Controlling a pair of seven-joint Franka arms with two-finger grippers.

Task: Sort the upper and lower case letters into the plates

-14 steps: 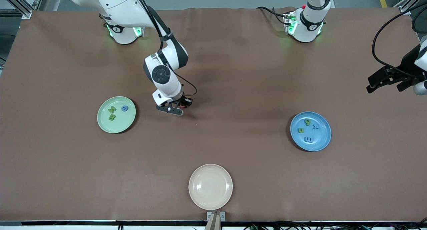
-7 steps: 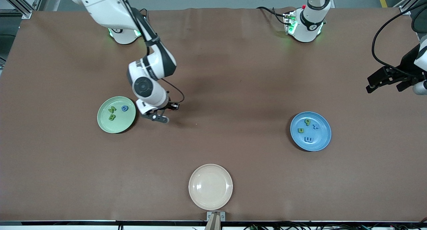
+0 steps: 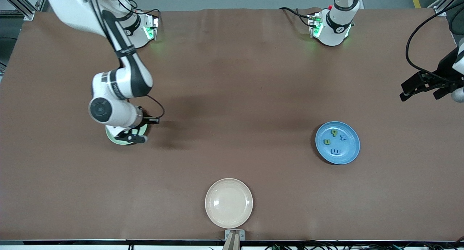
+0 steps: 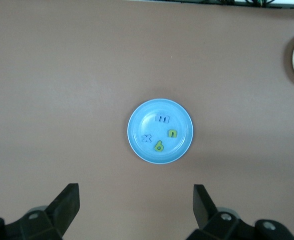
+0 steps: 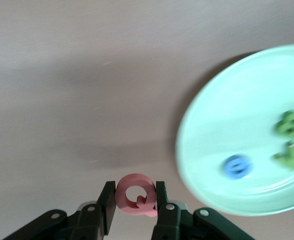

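The right pincer (image 3: 132,136) hangs over the edge of the mint green plate (image 3: 115,139) on the side toward the table's middle, its fingers (image 5: 108,209) closed tight on a pink letter Q (image 5: 135,195). In the right wrist view the letter sits over bare brown table (image 3: 232,97), with the plate's rim just beside it. On that plate lie a small blue letter (image 5: 236,166) and two green letters (image 5: 289,140), all clustered away from the rim nearest the pincer, so a wide strip of plate floor lies open there.

The left pincer (image 3: 420,87) waits high at the left arm's end of the table, its jaws spread wide and holding nothing. Well below it, the blue plate (image 3: 352,152) holds four small letters (image 4: 163,133) near its centre, a clear band of plate all round them.

The cream-white plate (image 3: 228,203) sits alone at the table's edge nearest the front camera, well apart from both pincers, with bare table between all three plates.
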